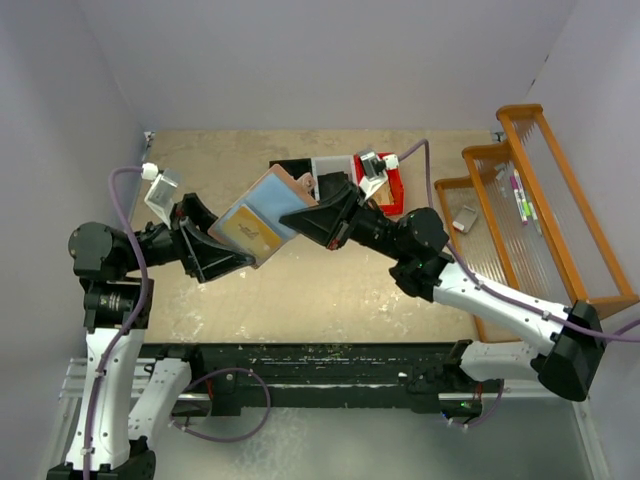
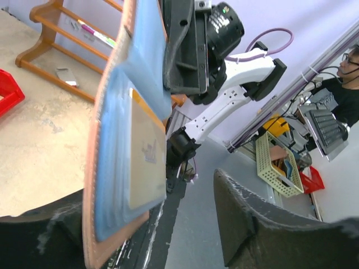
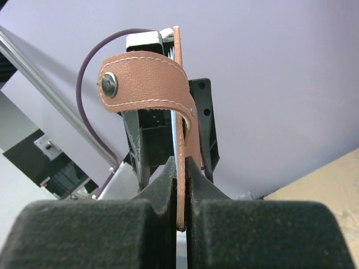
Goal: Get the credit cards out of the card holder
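Held unfolded above the desk (image 1: 330, 290) by the right end effector (image 3: 179, 185), clamped tight on the card holder's (image 1: 262, 215) tab end, with the exposed credit card (image 2: 147, 157) lying lengthwise toward the nearer left end effector (image 1: 225, 240), spread wide and gripping nothing.

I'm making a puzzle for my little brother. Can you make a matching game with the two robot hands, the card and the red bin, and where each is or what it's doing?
Things:
1. right hand
2. left hand
3. card
4. red bin

Places or states:
A. tucked in a slot of the card holder
B. at the back of the table
C. open, with the card holder between its fingers
D. shut on the card holder's edge

Pairs: 1-D, 2-C, 3-A, 4-B
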`<state>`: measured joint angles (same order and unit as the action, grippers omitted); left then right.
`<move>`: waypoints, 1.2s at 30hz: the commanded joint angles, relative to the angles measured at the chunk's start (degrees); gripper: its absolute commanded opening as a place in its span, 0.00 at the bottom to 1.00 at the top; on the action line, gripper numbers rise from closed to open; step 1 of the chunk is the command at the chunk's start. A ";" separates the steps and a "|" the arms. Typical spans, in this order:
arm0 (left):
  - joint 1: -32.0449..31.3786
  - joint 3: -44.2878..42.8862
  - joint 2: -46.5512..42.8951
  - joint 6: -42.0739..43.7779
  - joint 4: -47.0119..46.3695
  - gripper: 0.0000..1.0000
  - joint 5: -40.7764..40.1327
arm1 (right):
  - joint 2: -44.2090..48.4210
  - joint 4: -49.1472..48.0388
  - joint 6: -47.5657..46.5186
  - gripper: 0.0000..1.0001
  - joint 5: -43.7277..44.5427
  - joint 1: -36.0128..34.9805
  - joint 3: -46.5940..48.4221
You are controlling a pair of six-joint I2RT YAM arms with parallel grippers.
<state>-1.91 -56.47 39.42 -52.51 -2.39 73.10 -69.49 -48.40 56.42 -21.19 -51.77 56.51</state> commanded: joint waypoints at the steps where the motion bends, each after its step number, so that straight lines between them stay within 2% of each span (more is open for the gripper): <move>1: -0.02 0.30 -0.53 -5.86 -6.05 0.60 -4.06 | 1.01 -12.18 2.02 0.00 7.25 -1.92 -2.32; 4: 0.06 0.97 -0.62 -6.34 -4.06 0.52 -6.64 | 0.85 -14.78 2.24 0.00 9.86 -3.24 -4.14; 7: 0.45 1.57 -0.34 -8.23 -5.78 0.48 -6.88 | 0.65 -16.39 1.78 0.00 13.01 -4.95 -5.73; 8: 0.50 1.68 -0.21 -8.68 -6.15 0.44 -6.96 | 0.40 -16.83 1.71 0.00 13.88 -5.62 -6.12; 9: 0.51 1.71 -0.19 -8.85 -6.10 0.38 -7.09 | 0.21 -17.20 1.57 0.00 14.65 -5.94 -6.41; 12: 0.51 0.92 0.40 -6.08 -1.30 0.06 -7.39 | -0.28 -16.09 0.77 0.00 15.07 -6.26 -6.31; 13: 0.51 0.22 0.74 -4.28 1.54 0.03 -7.67 | -0.24 -14.84 0.34 0.00 14.86 -6.32 -6.06; 14: 0.51 -0.55 0.99 -2.31 4.42 0.00 -8.07 | -0.24 -11.93 0.17 0.06 13.09 -6.33 -5.73; 18: 0.51 -5.68 3.23 10.03 19.30 0.00 -9.22 | 2.06 0.19 -4.87 0.51 7.53 -3.91 -3.57; 20: 0.51 -7.37 4.42 15.10 24.52 0.00 -8.97 | 2.80 6.27 -8.77 0.63 3.51 -1.88 -1.60; 24: 0.51 -8.28 7.11 19.49 30.08 0.00 -4.49 | -0.44 17.32 -14.06 0.63 -13.81 3.33 7.01; 27: 0.51 -10.66 9.53 27.83 38.15 0.00 -3.24 | -4.47 25.52 -17.42 0.62 -22.71 4.70 13.17; 30: 0.51 -11.94 11.29 31.99 42.20 0.00 -2.07 | -8.21 34.11 -22.05 0.59 -24.62 4.75 18.17; 33: 0.51 -11.80 10.99 31.09 41.23 0.00 -1.10 | -9.73 35.97 -22.89 0.52 -24.82 4.74 19.70; 36: 0.51 -12.19 10.72 31.45 41.42 0.00 -0.94 | -10.67 38.43 -24.07 0.49 -24.21 4.75 20.89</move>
<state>-1.52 -65.47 51.33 -24.38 38.76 69.19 -79.57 -16.47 36.51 -41.85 -46.89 74.17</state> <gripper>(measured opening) 0.182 0.511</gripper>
